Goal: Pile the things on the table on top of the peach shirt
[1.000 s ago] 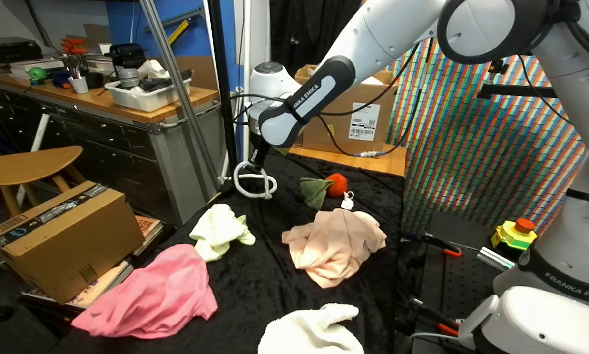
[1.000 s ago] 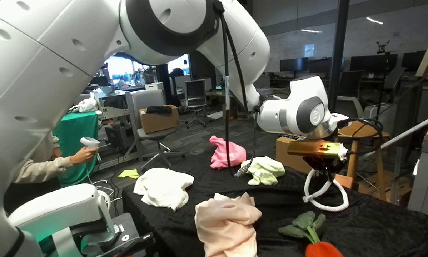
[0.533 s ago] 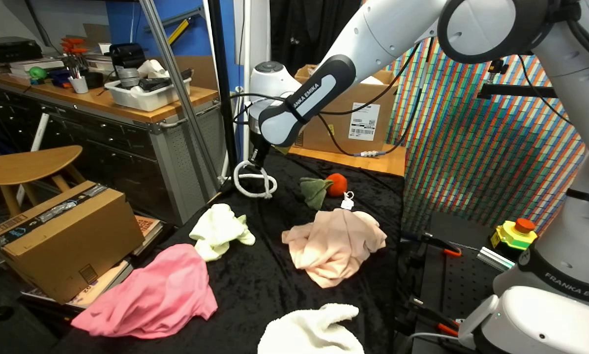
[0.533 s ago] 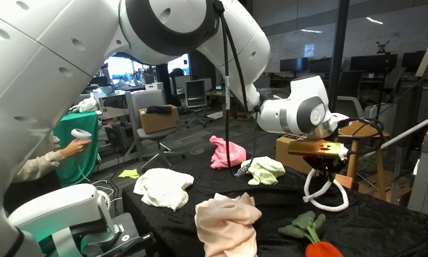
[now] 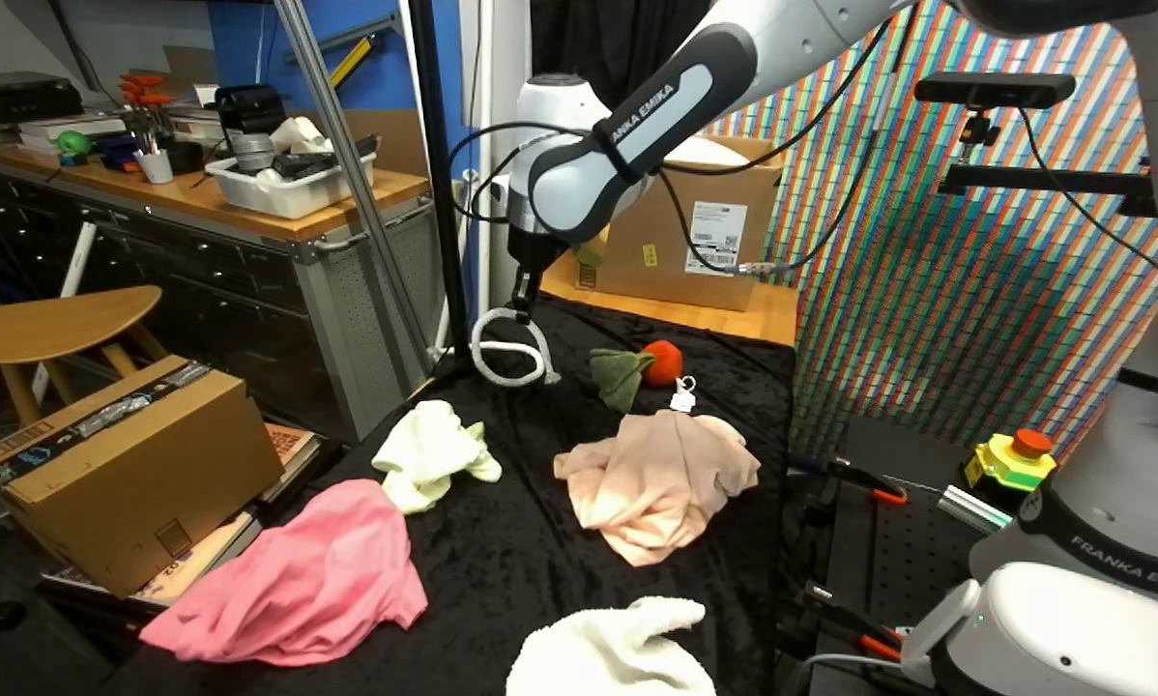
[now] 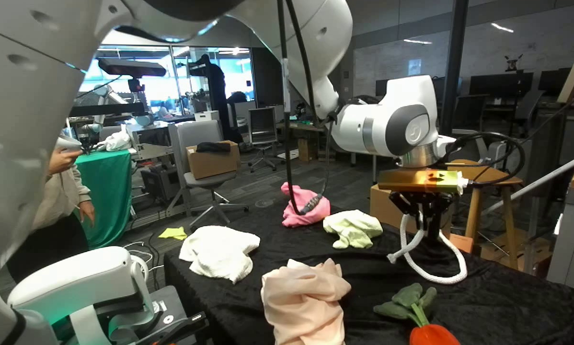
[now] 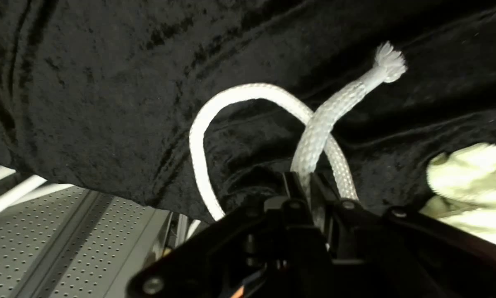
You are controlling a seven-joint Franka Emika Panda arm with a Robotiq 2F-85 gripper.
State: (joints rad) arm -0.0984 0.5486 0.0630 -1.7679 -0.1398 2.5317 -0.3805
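My gripper [image 5: 523,311] is at the far end of the black-covered table in both exterior views. It is shut on a white rope [image 7: 256,91]; in the wrist view the rope runs between the fingertips and its frayed end sticks out. The rope hangs below in a loop [image 6: 440,279]; I cannot tell if its bottom touches the table. The peach shirt [image 5: 656,478] lies bunched near the robot's side, away from the gripper, with nothing on it. A red plush thing with green leaves [image 5: 663,364], a pale green cloth [image 5: 434,454], a pink cloth [image 5: 318,580] and a white cloth [image 5: 618,652] lie around it.
A small white tag [image 5: 683,396] on a ring is by the peach shirt. A cardboard box [image 5: 134,474] stands beyond the table edge near the pink cloth. A metal pole [image 5: 357,193] and a workbench [image 5: 289,227] stand beside the table. A cable loops from the arm.
The arm has risen and the gripper has turned more upright with the rope, whose free end has swung out sideways. The cloths and the red plush thing have not moved.
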